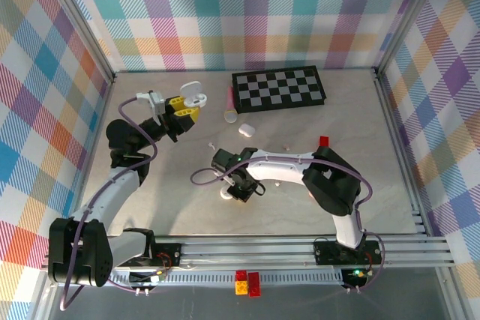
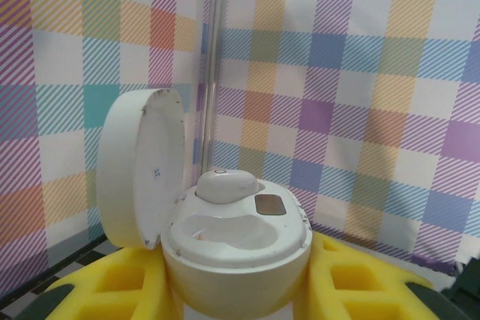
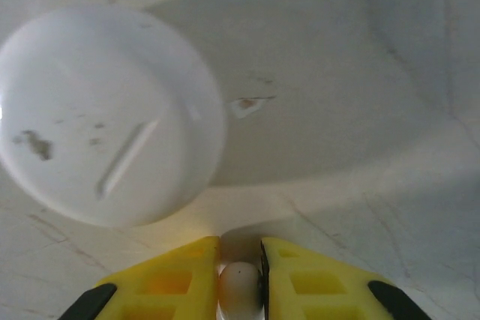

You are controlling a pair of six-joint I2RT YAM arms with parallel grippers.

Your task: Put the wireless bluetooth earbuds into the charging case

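Note:
My left gripper [image 1: 184, 112] is shut on the open white charging case [image 2: 236, 249] and holds it upright at the far left, above the table. Its lid [image 2: 140, 170] stands open to the left. One white earbud [image 2: 225, 184] sits in the far slot, and the near slot [image 2: 225, 230] is empty. My right gripper [image 3: 240, 260] points down at the table's middle [image 1: 241, 187]. Its yellow fingers are shut on a small white earbud [image 3: 239, 290]. A tiny pale pink bud [image 1: 285, 145] lies on the table to the right.
A closed white round case [image 3: 105, 114] lies on the table just beyond my right fingertips. Another white case [image 1: 247, 130], a pink cylinder [image 1: 230, 104] and a checkerboard [image 1: 279, 88] sit further back. A red block [image 1: 324, 141] lies to the right.

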